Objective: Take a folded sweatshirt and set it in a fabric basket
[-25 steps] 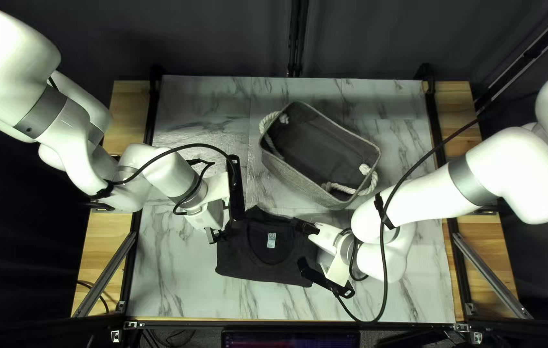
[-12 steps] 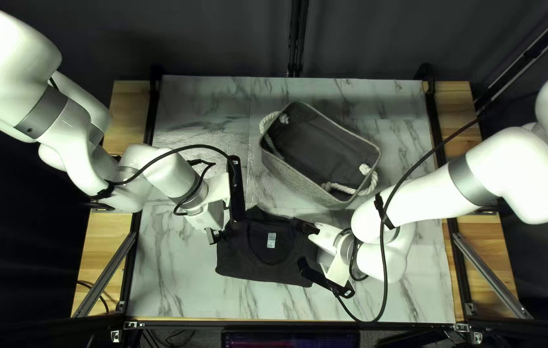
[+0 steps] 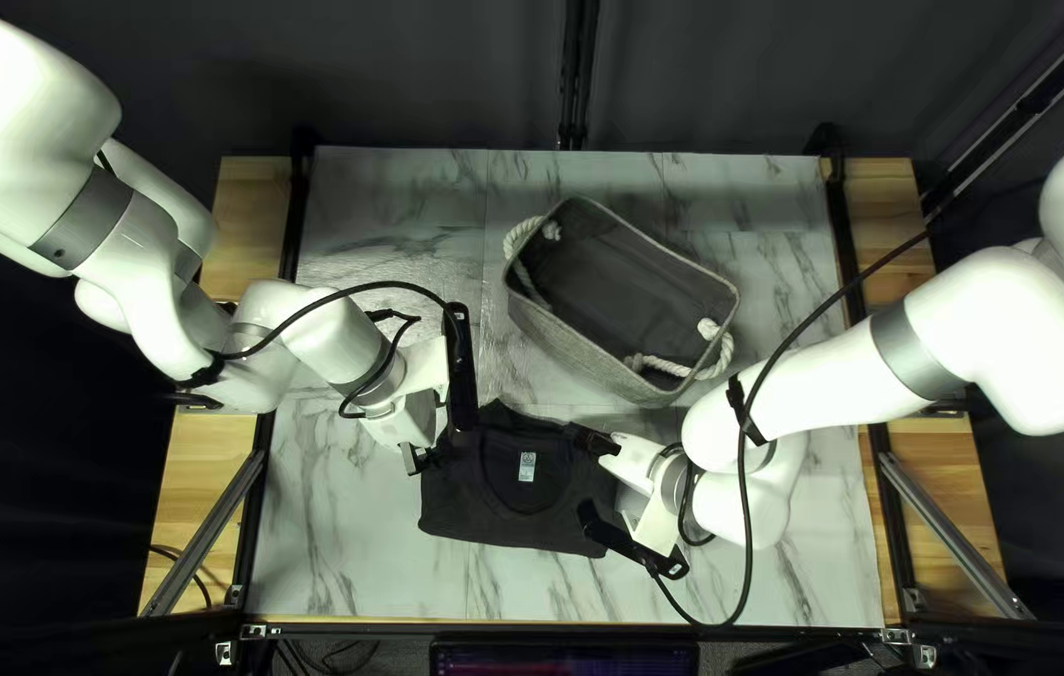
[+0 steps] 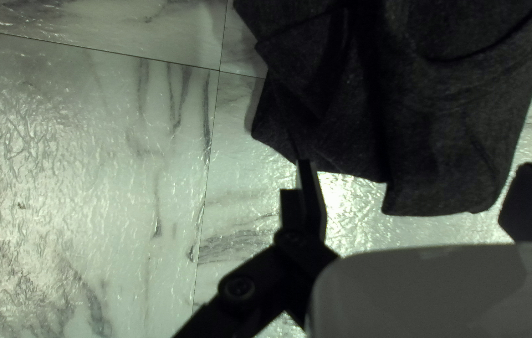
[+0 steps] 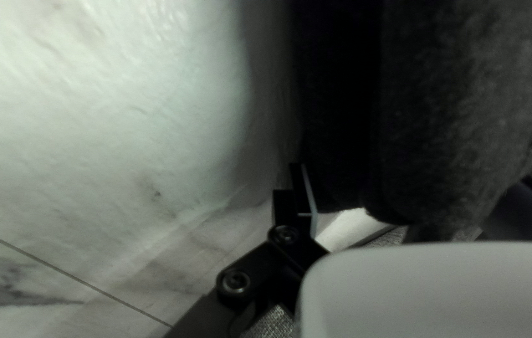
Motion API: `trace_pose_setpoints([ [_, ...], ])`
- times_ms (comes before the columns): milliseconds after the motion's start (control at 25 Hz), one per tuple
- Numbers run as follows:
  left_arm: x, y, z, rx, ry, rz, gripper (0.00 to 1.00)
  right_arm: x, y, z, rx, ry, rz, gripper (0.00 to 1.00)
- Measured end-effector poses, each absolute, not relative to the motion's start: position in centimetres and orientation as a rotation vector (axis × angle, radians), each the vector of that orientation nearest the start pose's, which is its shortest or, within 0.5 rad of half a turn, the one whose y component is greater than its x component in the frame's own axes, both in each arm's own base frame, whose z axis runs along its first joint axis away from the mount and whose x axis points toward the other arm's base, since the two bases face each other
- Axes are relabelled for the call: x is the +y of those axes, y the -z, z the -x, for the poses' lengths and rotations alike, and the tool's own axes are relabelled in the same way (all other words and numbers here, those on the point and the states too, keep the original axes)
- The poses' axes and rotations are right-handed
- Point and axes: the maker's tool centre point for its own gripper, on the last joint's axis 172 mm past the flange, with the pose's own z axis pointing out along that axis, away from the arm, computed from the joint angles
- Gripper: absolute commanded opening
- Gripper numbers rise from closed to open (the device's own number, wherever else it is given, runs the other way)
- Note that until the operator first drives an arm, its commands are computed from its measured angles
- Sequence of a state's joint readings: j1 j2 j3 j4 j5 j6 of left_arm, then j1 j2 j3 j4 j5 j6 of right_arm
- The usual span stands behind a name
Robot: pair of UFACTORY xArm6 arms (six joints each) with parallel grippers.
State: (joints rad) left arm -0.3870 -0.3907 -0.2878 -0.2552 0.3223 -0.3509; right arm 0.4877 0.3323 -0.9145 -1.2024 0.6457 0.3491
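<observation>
Folded sweatshirt (image 3: 482, 513), dark grey to black, lying flat near the middle of the table's (image 3: 344, 563) near edge, with its round neckline and a pale neck label (image 3: 527, 466) facing up. The fabric basket (image 3: 570, 353), grey, stands beyond the sweatshirt, toward the table's far edge and right of the sweatshirt in the top left view. It is upright, open at the top and set obliquely to the table's edges; a white rope handle (image 3: 517, 235) is attached at one end and a second rope handle (image 3: 724, 357) at the other. The sweatshirt lies outside the basket.

The left gripper (image 3: 438, 448) is at the sweatshirt's far corner nearest the table's left edge. In the left wrist view its two fingers (image 4: 312, 195) stand widely spread, with the lower part of the visible cloth ahead of and between them; nothing is pinched.

The right gripper (image 3: 582, 473) is at the opposite end of the sweatshirt, on the side toward the table's right edge. In the right wrist view its fingers (image 5: 301, 195) are likewise spread, with thick folds of the cloth between them; one finger is partly hidden beside the pale mount.

A black cable (image 3: 747, 526) hangs in a loop across the right arm. A dark curtain (image 3: 432, 75) forms the background beyond the table's far edge.
</observation>
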Motion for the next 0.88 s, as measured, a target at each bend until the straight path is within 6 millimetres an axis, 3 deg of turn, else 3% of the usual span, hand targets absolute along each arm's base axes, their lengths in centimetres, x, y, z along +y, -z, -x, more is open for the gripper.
trace_pose_setpoints([
  [880,-14.75,-10.76,-35.28,-0.318,0.482,3.333,1.0,15.69,-3.77,-49.61,1.358,-0.271,-2.079,1.0],
])
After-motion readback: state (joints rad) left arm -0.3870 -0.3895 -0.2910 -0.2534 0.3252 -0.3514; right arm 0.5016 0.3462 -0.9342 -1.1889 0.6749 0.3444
